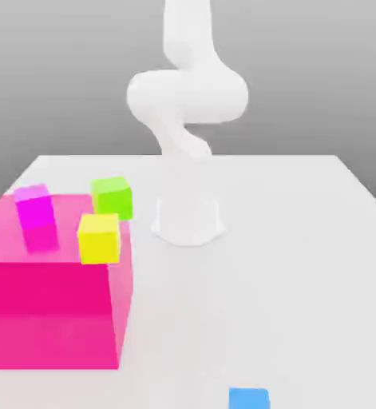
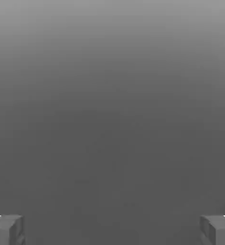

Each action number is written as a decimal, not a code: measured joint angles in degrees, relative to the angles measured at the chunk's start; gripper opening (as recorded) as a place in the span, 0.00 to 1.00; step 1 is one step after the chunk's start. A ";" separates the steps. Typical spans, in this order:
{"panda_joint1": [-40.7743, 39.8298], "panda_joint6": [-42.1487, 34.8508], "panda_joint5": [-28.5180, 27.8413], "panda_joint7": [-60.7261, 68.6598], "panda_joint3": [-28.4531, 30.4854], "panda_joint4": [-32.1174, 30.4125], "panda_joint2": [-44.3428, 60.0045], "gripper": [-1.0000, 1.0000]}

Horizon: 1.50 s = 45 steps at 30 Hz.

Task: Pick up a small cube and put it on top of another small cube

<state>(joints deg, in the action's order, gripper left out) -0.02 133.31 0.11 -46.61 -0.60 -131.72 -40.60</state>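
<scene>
Your gripper [image 2: 112, 230] stands wide open in the hand view: one fingertip [image 2: 6, 229] sits at one edge of the picture and the other at the opposite edge, with plain grey backdrop between them and nothing held. No cube lies between or near the fingers there, so you cannot place the cubes against the gripper directly.

In the exterior view the white arm [image 1: 187, 96] rises from its base on the white table [image 1: 302, 264] and runs out of the picture at the top.

The small blue cube [image 1: 248, 399] rests on the table in front of the arm's base, toward the exterior view's right of it, at the near edge of the picture, well apart from everything else.

The magenta-purple cube [image 1: 34, 208] sits on the exterior view's left, seen against the far top of the large translucent pink block [image 1: 51, 311]. The yellow cube [image 1: 100, 238] stands at the block's right corner, and the green cube [image 1: 112, 196] just behind it.
</scene>
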 joint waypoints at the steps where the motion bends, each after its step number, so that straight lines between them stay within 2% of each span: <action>1: -0.01 0.66 0.04 -0.34 -0.27 0.03 2.26 0.50; 17: 0.57 10.43 -1.53 -6.95 -4.30 0.44 35.66 0.50; 28: 3.33 17.07 -3.56 -12.13 -4.42 0.74 58.55 0.50; 32: 4.15 22.58 -4.71 -13.31 -3.66 2.03 66.86 0.50; 33: 4.38 24.16 -5.01 -13.55 -3.37 2.42 68.88 0.00; 40: 4.49 24.57 -4.99 -13.56 -3.27 2.51 69.36 0.00; 45: 4.43 18.90 -4.72 -12.98 -4.39 0.50 61.02 0.00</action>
<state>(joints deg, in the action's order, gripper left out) 4.42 152.21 -4.61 -59.60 -4.99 -131.22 20.42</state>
